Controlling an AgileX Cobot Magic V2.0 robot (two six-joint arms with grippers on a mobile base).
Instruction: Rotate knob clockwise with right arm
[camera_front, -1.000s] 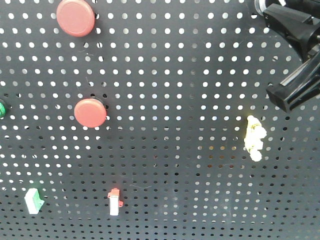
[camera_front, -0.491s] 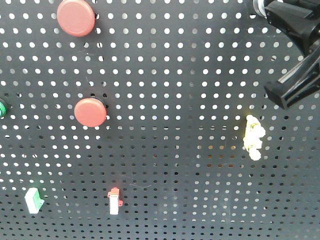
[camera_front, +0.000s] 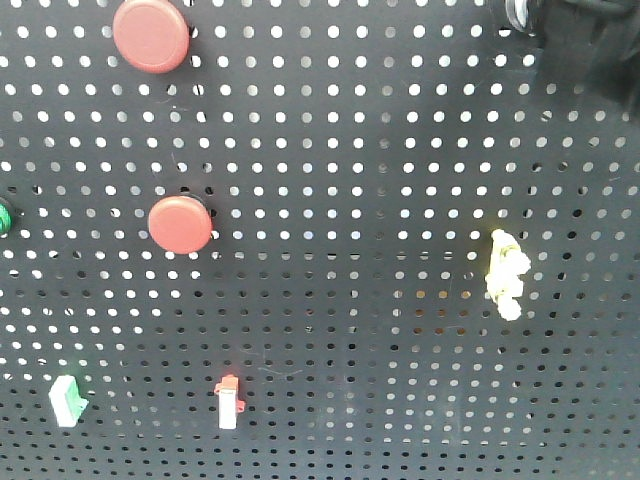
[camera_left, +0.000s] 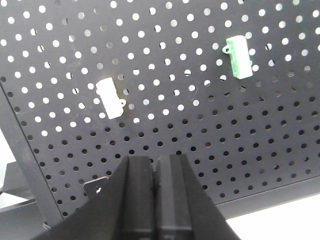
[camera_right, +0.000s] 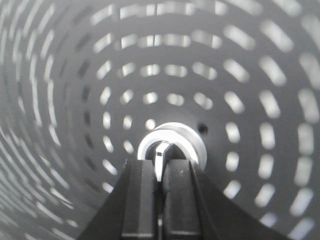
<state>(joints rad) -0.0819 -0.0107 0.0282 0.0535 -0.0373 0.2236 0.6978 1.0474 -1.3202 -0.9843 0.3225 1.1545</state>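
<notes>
Two red buttons are being shown on the dark pegboard in the front view, one at the upper left of the frame and one left of centre. A pale yellow switch is being shown right of centre, a green-and-white switch at the lower left and a red-and-white switch just right of it, while a green part is being cut off by the left edge. The upper right corner is being filled by the blurred right arm, and most of the knob is being hidden behind it there. In the right wrist view the knob is being seen just below the centre of the frame, its bright rim ringing a dark face, and its raised bar is being clenched between the fingers of the right gripper; the pegboard holes around it are being smeared into curved streaks. In the left wrist view the left gripper is being held at the bottom centre with its fingers pressed together on nothing, well below a white switch and a green switch.
</notes>
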